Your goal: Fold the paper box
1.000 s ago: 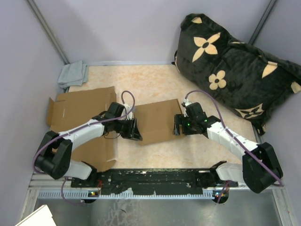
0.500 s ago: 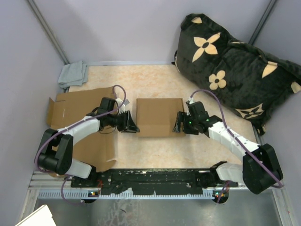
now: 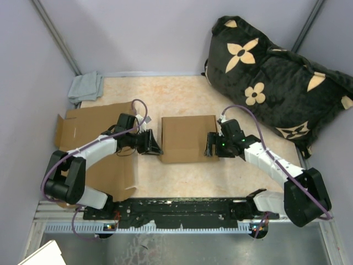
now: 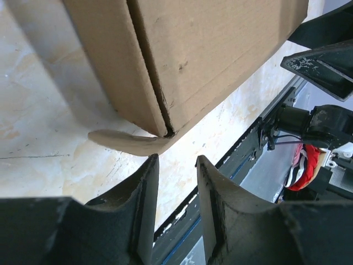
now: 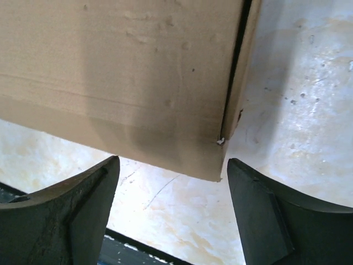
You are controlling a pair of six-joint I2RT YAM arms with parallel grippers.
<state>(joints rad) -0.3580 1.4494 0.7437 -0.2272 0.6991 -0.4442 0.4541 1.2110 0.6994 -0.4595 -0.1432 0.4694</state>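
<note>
From above, the box (image 3: 186,138) lies in the middle of the desk (image 3: 182,96), broad side up, with my two arms reaching in from the near edge on either side of it. My left gripper (image 3: 154,147) is just beside the box's left edge, near its near-left corner. My right gripper (image 3: 208,145) is at the box's right edge. A flat sheet of cardboard (image 3: 96,126) lies along the left edge of the desk under my left arm, a grey cloth (image 3: 86,87) is bunched in the far left corner, and a dark cushion (image 3: 276,83) with pale flowers fills the far right corner.

On my left wrist camera, my fingers (image 4: 144,212) are drawn close, with only a narrow slot between them and nothing in it. The box's corner hangs just beyond the tips, apart from them, with a seam running up from it. The rail (image 4: 242,152) at the near edge shows behind.

On my right wrist camera, my fingers (image 5: 60,212) are spread wide. The box's lower edge and corner dip between the tips; whether either finger touches it, I cannot quite tell
</note>
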